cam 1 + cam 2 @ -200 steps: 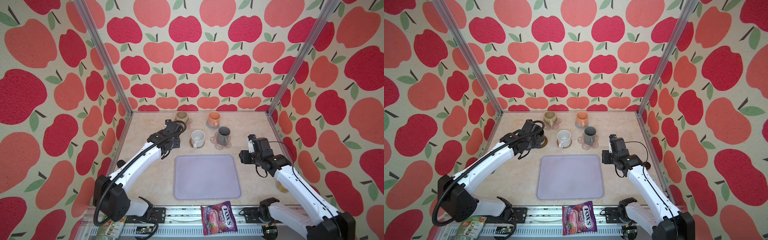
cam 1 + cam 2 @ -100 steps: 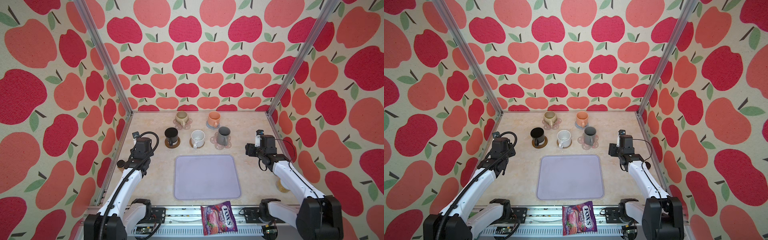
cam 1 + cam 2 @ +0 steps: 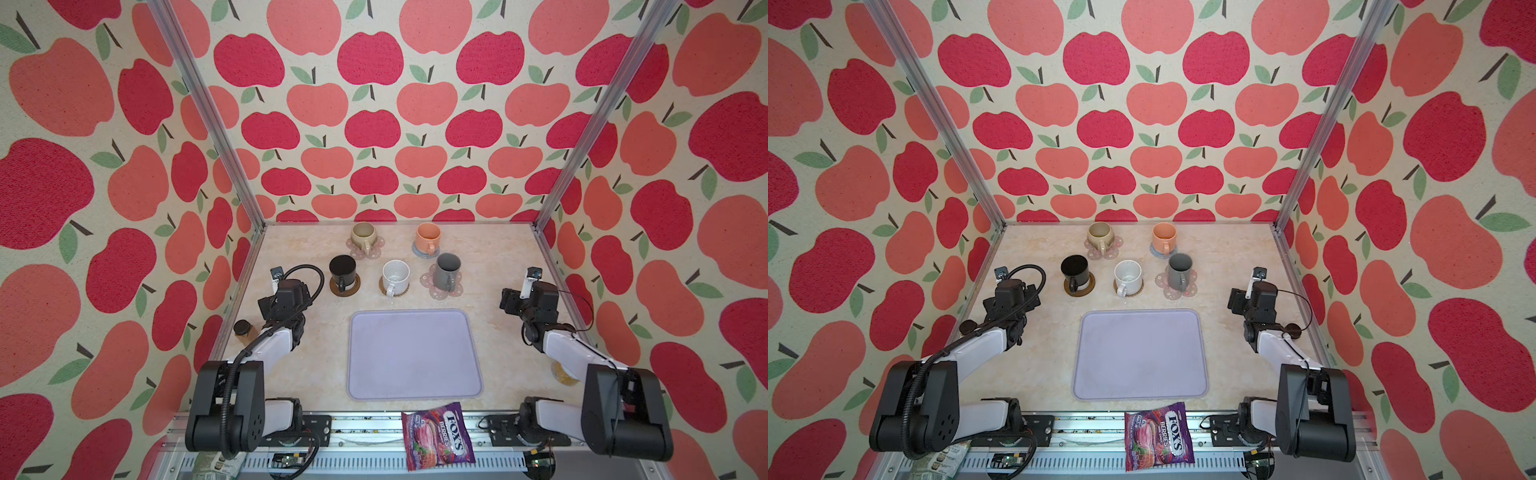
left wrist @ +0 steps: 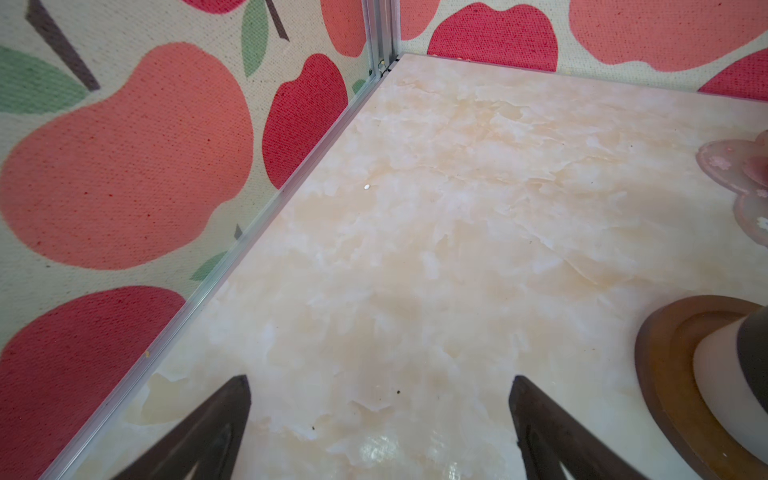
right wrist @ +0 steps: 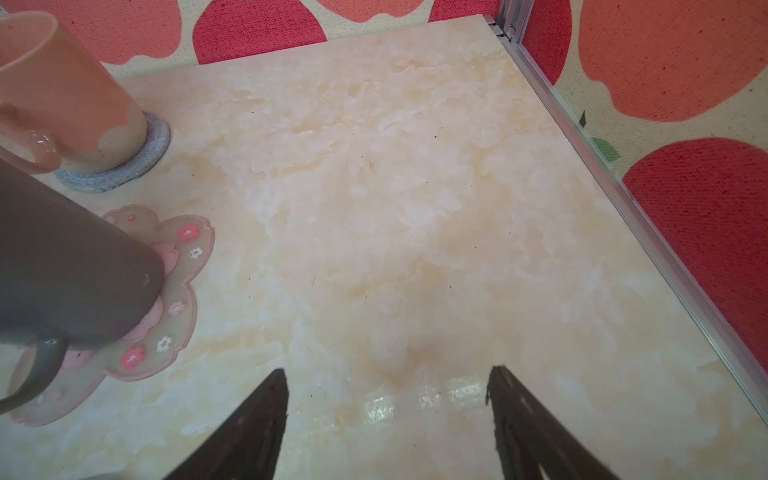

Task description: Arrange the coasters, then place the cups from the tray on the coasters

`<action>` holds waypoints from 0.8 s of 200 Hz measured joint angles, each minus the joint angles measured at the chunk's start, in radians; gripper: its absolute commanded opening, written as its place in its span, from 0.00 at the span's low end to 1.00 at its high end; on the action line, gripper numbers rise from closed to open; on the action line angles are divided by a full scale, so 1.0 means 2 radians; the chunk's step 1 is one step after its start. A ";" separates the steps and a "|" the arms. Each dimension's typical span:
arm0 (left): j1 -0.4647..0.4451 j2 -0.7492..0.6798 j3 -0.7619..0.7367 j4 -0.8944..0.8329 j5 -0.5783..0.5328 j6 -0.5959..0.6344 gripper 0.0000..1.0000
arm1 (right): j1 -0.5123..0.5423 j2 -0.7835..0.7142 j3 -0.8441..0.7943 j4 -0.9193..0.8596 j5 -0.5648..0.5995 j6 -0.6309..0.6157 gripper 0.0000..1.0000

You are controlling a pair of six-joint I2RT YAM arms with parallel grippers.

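Fingers: the left gripper (image 4: 379,380) has its two dark fingers splayed wide over bare tabletop (image 4: 415,249) with nothing between them. The right gripper (image 5: 389,370) stands parted too, and holds nothing.
Cups: all five are off the tray, each on a mat. The black cup (image 3: 343,269) is on the dark brown coaster (image 3: 332,289), and the speckled white cup (image 3: 395,273) on the rattan coaster (image 3: 381,284). The grey cup (image 3: 448,270) is on a pink flower coaster (image 3: 428,280), and the beige cup (image 3: 363,235) on the second pink flower coaster (image 3: 377,243). The orange cup (image 3: 428,237) is on the grey-blue knit coaster (image 3: 417,251).
Tray: the lavender tray (image 3: 415,361) lies bare at front centre, with the two rows of cups behind it.
Step in hand: to my eye the placing looks done, and what remains is getting both arms clear.
Doing it well: draw each arm back along its own side, not across the rows. The black cup sits just beside the left fingers and the grey cup close to the right ones, both with handles pointing frontward. A sideways sweep could catch one.
Since a second ago: the left gripper was over the brown coaster, hiding the black cup. That cup now stands in plain view, and the arm has folded back by the left wall (image 3: 124,249) with wider fingers. The right gripper has retreated from near the grey cup toward the right wall (image 3: 665,270). The other four cups and the tray have not shifted.
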 measured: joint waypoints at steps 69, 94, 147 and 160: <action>0.009 0.050 -0.017 0.100 0.012 0.022 0.99 | 0.000 0.072 -0.015 0.122 0.011 -0.020 0.82; 0.011 0.062 -0.017 0.132 0.020 0.034 0.99 | 0.000 0.088 -0.009 0.154 0.007 -0.032 0.83; 0.011 0.110 -0.028 0.208 0.038 0.056 0.99 | 0.000 0.108 -0.030 0.236 -0.026 -0.055 0.89; 0.011 0.115 -0.028 0.215 0.048 0.062 0.99 | 0.002 0.127 -0.043 0.273 -0.029 -0.058 0.91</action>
